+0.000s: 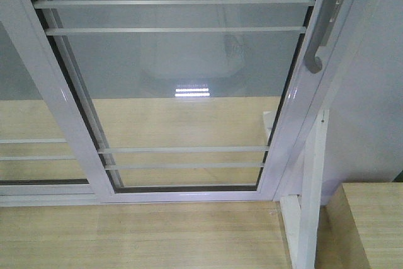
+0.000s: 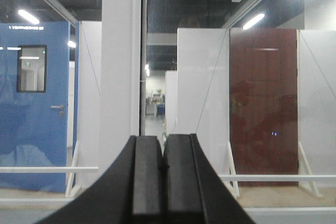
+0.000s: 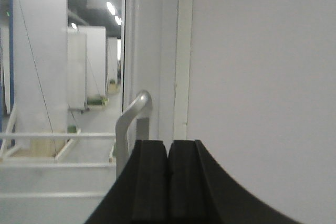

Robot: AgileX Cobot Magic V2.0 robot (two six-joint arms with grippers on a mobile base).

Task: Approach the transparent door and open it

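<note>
The transparent door [image 1: 182,67] fills the front view: a white-framed glass panel with thin white horizontal bars. Its pale curved handle [image 1: 321,36] hangs on the right stile. In the right wrist view that handle [image 3: 131,124] stands just left of and behind my right gripper [image 3: 168,142], whose black fingers are pressed together with nothing between them. My left gripper [image 2: 163,137] is also shut and empty, facing a white vertical frame post [image 2: 121,61] of the glass. Neither gripper shows in the front view.
A second white-framed glass panel [image 1: 25,111] overlaps at the left. A white wall [image 1: 371,105] and a slanted white post [image 1: 312,200] stand right of the door. A wooden ledge [image 1: 368,225] sits low right. Light wood floor [image 1: 138,237] lies before the sill.
</note>
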